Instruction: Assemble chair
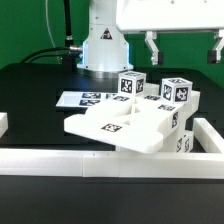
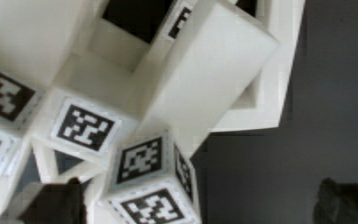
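Chair parts (image 1: 135, 118) lie clustered on the black table (image 1: 40, 80), below the gripper (image 1: 183, 47) and toward the exterior view's left of it. The gripper hangs high above the table at the exterior view's upper right, its two fingers spread apart with nothing between them. In the wrist view the two dark fingertips (image 2: 55, 200) stand wide apart, one over a tagged block, the other over bare table.

Nearest beneath the gripper are two small cubes (image 1: 176, 92) bearing black-and-white marker tags, standing on top of the pile. Just below them a flat slab (image 1: 118, 127) lies tilted, its near edge raised off the table toward the border wall. Further tagged blocks (image 1: 183, 142) sit under the slab's side at the exterior view's right, touching it.

Farther from the gripper, toward the exterior view's left, the marker board (image 1: 85, 99) lies flat on the table beside the pile. The low white border wall (image 1: 100, 165) runs along the near edge, well below the gripper, close against the pile. The robot base (image 1: 105, 45) stands behind the pile.
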{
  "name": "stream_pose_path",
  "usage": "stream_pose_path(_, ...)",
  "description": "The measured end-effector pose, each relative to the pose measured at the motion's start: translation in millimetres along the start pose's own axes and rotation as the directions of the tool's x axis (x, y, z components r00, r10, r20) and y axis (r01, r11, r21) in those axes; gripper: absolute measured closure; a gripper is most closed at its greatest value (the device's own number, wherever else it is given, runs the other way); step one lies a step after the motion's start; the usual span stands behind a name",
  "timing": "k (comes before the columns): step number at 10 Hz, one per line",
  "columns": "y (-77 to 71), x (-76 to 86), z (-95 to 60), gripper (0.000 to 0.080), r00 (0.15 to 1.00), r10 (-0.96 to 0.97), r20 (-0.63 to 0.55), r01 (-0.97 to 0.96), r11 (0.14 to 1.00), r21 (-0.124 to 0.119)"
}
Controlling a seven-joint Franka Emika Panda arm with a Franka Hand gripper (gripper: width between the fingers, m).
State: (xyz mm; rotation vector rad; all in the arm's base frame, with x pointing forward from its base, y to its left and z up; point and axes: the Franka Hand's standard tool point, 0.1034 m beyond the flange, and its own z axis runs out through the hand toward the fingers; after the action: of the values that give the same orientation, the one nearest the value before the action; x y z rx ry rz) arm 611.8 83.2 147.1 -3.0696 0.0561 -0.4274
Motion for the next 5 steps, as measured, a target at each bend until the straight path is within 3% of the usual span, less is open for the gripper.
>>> stream_pose_path(2, 11.1, -0.9, 3.0, 0.0151, 0.99, -0.042, 0.138, 0.042, 0.999, 0.003)
stream_pose_path(4, 26.0, 21.3, 9.0, 0.0151, 0.958, -0.133, 0.255, 0.136, 0.991, 0.008)
stream_pose_path(5, 24.2, 19.2, 9.2, 0.0151, 0.946, -0.112, 0.303, 0.114, 0.993, 0.008)
